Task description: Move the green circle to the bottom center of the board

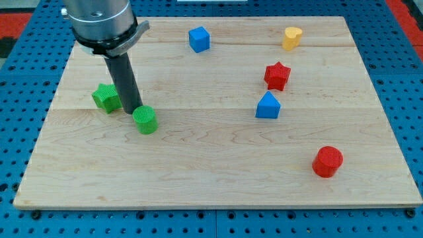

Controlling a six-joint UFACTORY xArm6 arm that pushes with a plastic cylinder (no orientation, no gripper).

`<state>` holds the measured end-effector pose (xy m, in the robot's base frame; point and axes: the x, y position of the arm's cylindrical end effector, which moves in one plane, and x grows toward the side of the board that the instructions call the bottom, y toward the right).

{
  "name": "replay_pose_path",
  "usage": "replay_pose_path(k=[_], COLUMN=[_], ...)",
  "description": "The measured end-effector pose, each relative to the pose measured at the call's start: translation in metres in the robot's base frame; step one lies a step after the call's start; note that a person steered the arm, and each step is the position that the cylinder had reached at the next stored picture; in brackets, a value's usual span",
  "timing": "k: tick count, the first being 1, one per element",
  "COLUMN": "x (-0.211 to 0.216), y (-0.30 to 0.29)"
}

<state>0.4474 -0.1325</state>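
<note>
My tip (131, 111) touches the green circle (145, 120), upper-left side.

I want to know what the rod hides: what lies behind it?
Behind my tip the green star shows at the view's left, its right edge covered by the rod. The green circle sits just right of the tip, unobstructed.

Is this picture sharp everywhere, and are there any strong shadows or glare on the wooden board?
Camera view: evenly lit and sharp; the green circle and red cylinder cast only faint, soft shadows on the board, no glare. My tip is crisp beside the green circle; the arm housing is cropped at the view's top.
</note>
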Motion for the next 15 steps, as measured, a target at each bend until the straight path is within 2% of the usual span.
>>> replay_pose_path(k=[7, 10, 11, 12, 13, 14, 15], x=[0.000, 0.001, 0.023, 0.022, -0.004, 0.009, 0.051], y=[0.022, 0.052, 0.057, 0.054, 0.045, 0.000, 0.026])
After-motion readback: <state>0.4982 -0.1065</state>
